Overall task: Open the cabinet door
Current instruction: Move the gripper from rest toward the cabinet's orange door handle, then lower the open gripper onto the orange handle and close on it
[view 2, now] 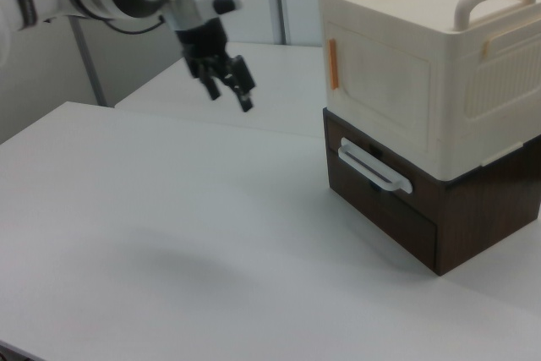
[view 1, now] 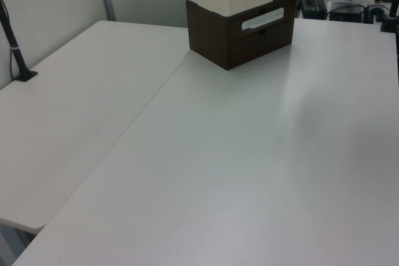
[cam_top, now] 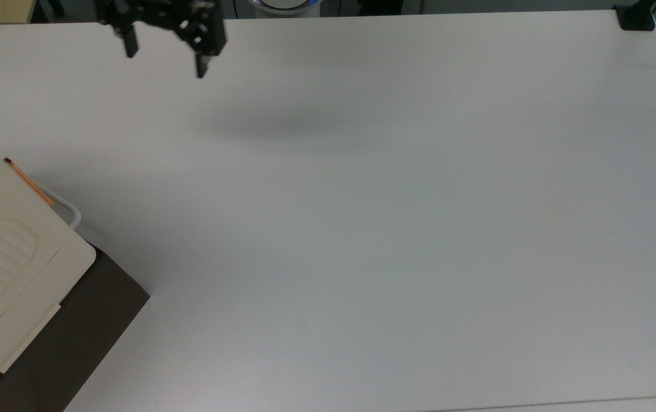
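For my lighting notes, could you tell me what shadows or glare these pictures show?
Top view: a soft, blurred shadow on the table, offset from the gripper. Right view: a diffuse dark patch on the table; the cabinet evenly lit. Left view: pale sheen, no hard glare.

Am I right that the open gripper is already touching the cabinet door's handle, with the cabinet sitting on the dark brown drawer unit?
Not touching. In the right view the gripper hangs open above the table, well clear of the cabinet door. The cabinet does sit on the dark brown drawer unit.

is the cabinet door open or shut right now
Shut. The cabinet door lies flush in the cabinet front, with no gap around it. The tool hangs apart from it.
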{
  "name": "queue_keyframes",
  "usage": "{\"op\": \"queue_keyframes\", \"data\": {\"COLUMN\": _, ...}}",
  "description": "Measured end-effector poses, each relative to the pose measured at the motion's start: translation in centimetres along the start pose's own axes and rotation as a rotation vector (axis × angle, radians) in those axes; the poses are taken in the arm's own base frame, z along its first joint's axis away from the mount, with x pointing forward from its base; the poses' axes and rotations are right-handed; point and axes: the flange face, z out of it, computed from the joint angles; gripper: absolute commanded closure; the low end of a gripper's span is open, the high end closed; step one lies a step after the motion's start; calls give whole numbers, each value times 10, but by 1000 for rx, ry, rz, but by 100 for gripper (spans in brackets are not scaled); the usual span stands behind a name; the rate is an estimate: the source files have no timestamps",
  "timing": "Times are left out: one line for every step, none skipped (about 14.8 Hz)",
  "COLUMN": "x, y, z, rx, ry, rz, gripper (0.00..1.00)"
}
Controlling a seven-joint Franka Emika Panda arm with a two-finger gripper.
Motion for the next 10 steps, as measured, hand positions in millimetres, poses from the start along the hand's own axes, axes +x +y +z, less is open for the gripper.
{"op": "queue_keyframes", "data": {"x": 7, "y": 9, "z": 4, "rx": 3, "ry": 28, "rz": 46, "gripper": 0}}
{"op": "queue_keyframes", "data": {"x": 14, "y": 17, "z": 8, "rx": 6, "ry": 53, "rz": 84, "gripper": 0}}
{"op": "queue_keyframes", "data": {"x": 21, "y": 26, "z": 13, "rx": 8, "ry": 85, "rz": 117, "gripper": 0}}
{"op": "queue_keyframes", "data": {"x": 28, "y": 35, "z": 15, "rx": 4, "ry": 125, "rz": 138, "gripper": 0}}
{"op": "queue_keyframes", "data": {"x": 37, "y": 48, "z": 17, "rx": -6, "ry": 181, "rz": 161, "gripper": 0}}
{"op": "queue_keyframes", "data": {"x": 41, "y": 54, "z": 16, "rx": -11, "ry": 217, "rz": 169, "gripper": 0}}
{"op": "queue_keyframes", "data": {"x": 46, "y": 58, "z": 13, "rx": -15, "ry": 260, "rz": 173, "gripper": 0}}
{"op": "queue_keyframes", "data": {"x": 50, "y": 61, "z": 11, "rx": -18, "ry": 294, "rz": 173, "gripper": 0}}
{"op": "queue_keyframes", "data": {"x": 53, "y": 62, "z": 8, "rx": -24, "ry": 319, "rz": 169, "gripper": 0}}
{"op": "queue_keyframes", "data": {"x": 57, "y": 62, "z": 6, "rx": -36, "ry": 339, "rz": 162, "gripper": 0}}
